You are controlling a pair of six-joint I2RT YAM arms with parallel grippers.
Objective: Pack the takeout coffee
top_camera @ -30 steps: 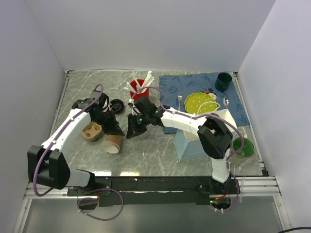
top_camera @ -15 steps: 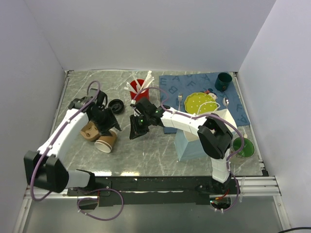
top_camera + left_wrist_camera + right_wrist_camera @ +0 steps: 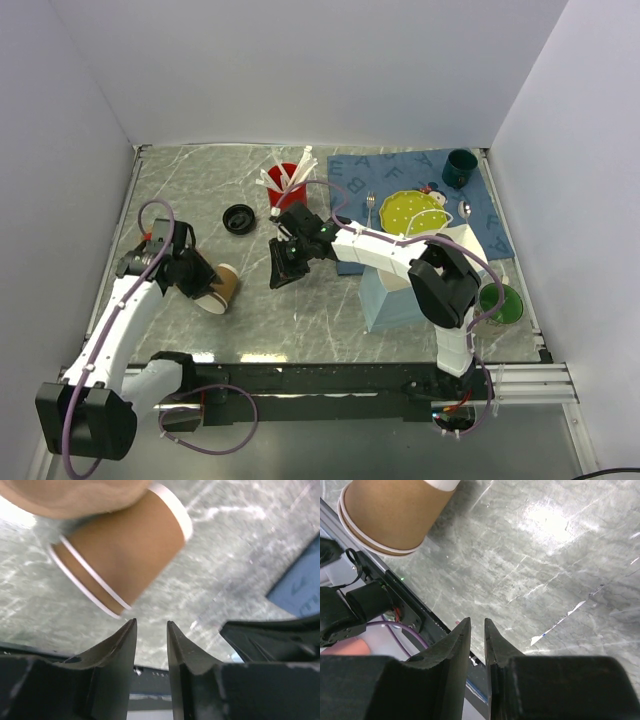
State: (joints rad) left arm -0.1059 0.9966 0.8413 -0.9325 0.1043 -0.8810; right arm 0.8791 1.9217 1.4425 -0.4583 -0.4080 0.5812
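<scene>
A brown paper cup [image 3: 222, 287] lies on its side on the marble table, its white rim toward the near left. It has no lid. It also shows in the left wrist view [image 3: 120, 560] and the right wrist view [image 3: 395, 515]. A round black lid [image 3: 239, 217] lies apart, farther back; no cup stands under it. My left gripper [image 3: 195, 272] [image 3: 151, 625] is just left of the lying cup, narrowly open and empty. My right gripper [image 3: 282, 275] [image 3: 477, 621] hangs to the cup's right, jaws nearly together and empty.
A tan object [image 3: 75, 495] lies against the cup. A red cup of white utensils [image 3: 285, 180] stands behind. A light blue box [image 3: 390, 290] sits at the right. A blue mat [image 3: 490, 225] carries a yellow plate [image 3: 412, 210], cutlery and a teal cup [image 3: 460, 167]. A green cup [image 3: 498, 303] stands at the far right.
My left arm has pulled back toward the near left. The lying cup has shifted a little left with it. The right gripper has barely moved.
</scene>
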